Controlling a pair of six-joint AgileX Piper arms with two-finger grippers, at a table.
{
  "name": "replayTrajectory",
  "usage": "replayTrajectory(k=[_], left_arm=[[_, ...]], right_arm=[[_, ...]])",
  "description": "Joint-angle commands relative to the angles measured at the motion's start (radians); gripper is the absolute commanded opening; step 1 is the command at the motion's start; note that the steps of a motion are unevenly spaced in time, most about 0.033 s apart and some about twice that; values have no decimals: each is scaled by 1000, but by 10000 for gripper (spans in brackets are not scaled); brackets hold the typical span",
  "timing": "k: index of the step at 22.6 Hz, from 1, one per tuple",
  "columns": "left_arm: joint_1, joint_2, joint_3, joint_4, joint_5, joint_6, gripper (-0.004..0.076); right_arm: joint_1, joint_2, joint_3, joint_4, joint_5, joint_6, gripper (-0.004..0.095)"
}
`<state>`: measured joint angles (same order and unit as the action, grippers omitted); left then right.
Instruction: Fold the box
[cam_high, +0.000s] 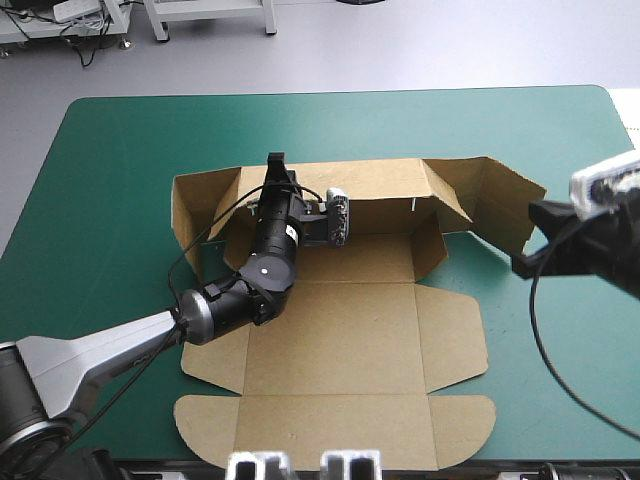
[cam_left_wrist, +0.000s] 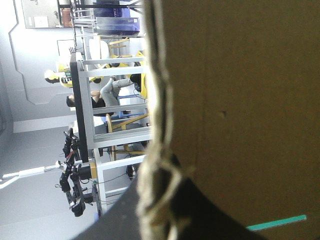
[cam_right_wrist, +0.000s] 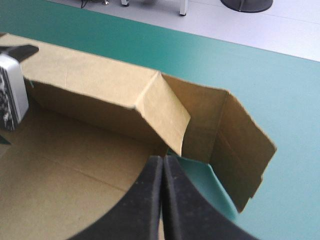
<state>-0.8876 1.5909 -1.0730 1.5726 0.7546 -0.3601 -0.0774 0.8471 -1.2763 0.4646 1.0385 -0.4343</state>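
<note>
Brown box (cam_high: 340, 340), teal-green bench (cam_high: 100, 150): back wall (cam_high: 380, 185) raised, left claw (cam_high: 276, 165) pinching it. Right claw (cam_right_wrist: 163, 161) closed, empty, beside end flap (cam_right_wrist: 240, 150). Risk: wall springs flat if pinch slips.

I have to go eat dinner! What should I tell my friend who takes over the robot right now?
Left pincer: shut on the box, gripping the top of its raised far wall.
Right pincer: shut, holding nothing, at the box's far right corner beside the standing flaps.
Box: mid-table on the teal-green cover.
Done: far wall is up; flaps at both far corners stand.
Left: the near side panels and the near lid panel lie flat, with the side walls not yet raised or tucked.
</note>
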Motion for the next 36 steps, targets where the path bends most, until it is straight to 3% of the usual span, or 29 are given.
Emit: replayTrajectory(k=[1,7,14,19,25,36], left_arm=[[-6,-46,-18,34,54,-37,-10],[-6,-46,-18,34,54,-37,-10],[-6,-46,-18,34,54,-37,-10],[-6,-46,-18,39,51,-37,-10],[-6,-46,-18,33,56,-37,-10],[-6,-44,-18,20,67,-51,-10]], right_arm=[[-1,152,-166,79,-46,-29,-19],[-1,457,-398,122,-6,-40,-19],[-1,785,-531,186,5,-57,-19],[42,946,-642,147,65,-55,-19],[57,1012,-648,36,210,-45,-19],[62,951,-626,31,219,-33,-19]])
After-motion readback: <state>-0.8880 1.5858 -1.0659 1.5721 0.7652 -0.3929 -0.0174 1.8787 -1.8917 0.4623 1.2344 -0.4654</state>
